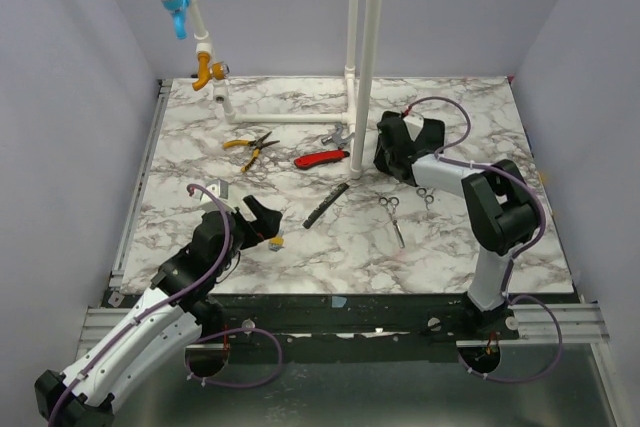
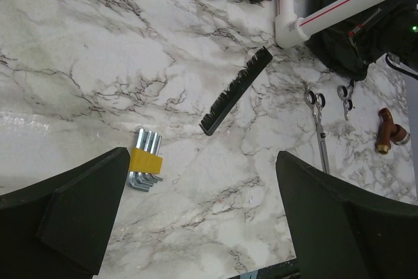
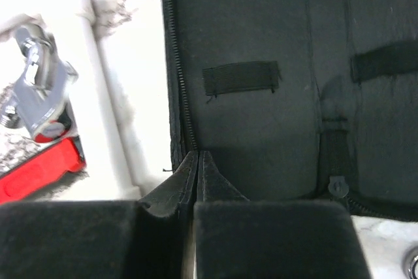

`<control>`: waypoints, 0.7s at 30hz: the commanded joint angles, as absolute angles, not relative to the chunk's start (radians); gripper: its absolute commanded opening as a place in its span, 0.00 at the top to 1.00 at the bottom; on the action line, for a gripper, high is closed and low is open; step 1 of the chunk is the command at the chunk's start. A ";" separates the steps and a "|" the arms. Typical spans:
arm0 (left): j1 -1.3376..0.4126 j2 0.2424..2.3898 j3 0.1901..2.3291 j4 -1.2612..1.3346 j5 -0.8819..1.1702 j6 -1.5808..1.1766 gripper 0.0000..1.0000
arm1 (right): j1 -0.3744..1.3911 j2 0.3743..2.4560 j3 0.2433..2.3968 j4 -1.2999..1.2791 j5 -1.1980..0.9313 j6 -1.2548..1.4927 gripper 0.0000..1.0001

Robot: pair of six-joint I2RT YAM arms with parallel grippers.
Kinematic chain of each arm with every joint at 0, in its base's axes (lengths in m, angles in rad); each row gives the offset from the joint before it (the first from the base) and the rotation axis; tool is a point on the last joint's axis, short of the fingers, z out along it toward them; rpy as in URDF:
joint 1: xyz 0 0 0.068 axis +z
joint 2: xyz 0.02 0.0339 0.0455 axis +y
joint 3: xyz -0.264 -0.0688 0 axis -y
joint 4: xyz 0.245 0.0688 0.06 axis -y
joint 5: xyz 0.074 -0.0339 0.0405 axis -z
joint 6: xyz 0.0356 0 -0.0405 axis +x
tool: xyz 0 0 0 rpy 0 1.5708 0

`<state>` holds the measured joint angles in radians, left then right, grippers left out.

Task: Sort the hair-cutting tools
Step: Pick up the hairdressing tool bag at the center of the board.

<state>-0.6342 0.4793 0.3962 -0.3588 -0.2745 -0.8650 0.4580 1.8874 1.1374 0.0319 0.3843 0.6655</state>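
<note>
**Left hand wide over the table, right hand closed at the case**

My left hand [image 2: 202, 156] is held well above the marble table [image 2: 78, 63] with its fingers [image 2: 85, 213] spread wide, gripping nothing. Just ahead of the left finger lies a bundle of hex keys [image 2: 145, 168] in a yellow band.

Beyond the keys and a little to the right lies the black comb [image 2: 236, 91], flat on the table and well clear of my left hand. Its long axis runs on a slant, near end toward my left hand, far end toward the foot of the white pipe [image 2: 339, 14].

Right of the comb lie the long scissors [image 2: 318, 122], finger rings at the far end and blades pointing back at the near edge. The small scissors [image 2: 345, 93] lie just beside them, closer to my right arm; I cannot tell which way they point.

My right hand [image 3: 198, 158] is farther out than both pairs. Its fingertips are pressed together at the zipped edge of the open black case [image 3: 261, 129]; whether any fabric is caught between them I cannot tell. The red-handled tool [image 3: 39, 168] lies to its left.
</note>
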 commanded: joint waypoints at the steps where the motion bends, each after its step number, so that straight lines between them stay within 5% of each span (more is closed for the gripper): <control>1: -0.629 0.469 0.388 -0.364 -0.261 -0.880 0.03 | 0.446 1.844 1.075 0.039 0.362 0.677 0.99; 11: -0.627 0.430 0.372 -0.389 -0.272 -0.892 0.04 | 0.446 1.675 0.937 0.049 0.364 0.629 0.99; 12: -0.627 0.428 0.369 -0.387 -0.272 -0.893 0.03 | 0.446 1.656 0.931 0.039 0.369 0.623 0.93; 15: -0.627 0.436 0.370 -0.382 -0.266 -0.895 0.04 | 0.444 1.596 0.904 0.029 0.424 0.601 0.54; 21: -0.627 0.461 0.371 -0.360 -0.243 -0.894 0.04 | 0.237 1.504 0.860 -0.039 0.352 0.679 0.45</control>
<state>-0.6342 0.4450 0.3748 -0.3824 -0.2737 -0.8883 0.3946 1.5608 0.9165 0.0082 0.3859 0.6285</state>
